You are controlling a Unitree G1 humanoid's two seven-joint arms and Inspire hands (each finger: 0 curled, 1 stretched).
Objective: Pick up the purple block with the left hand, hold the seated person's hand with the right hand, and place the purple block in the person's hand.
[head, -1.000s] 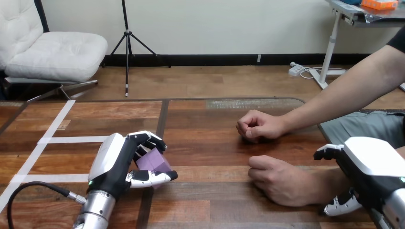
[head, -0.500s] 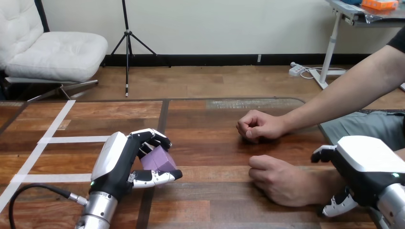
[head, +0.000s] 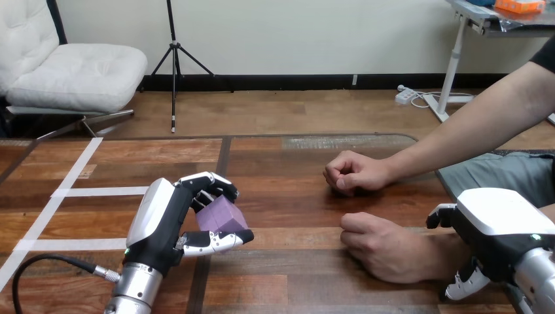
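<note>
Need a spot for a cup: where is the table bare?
Bare: the table's middle, between the left hand holding the purple block and the person's nearer hand; also far left, around the white tape. Crowded: lower right, where the right hand is at that hand's wrist.

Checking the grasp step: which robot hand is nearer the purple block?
Left. The left hand curls round the purple block; the right hand is far off, by the person's wrist.
</note>
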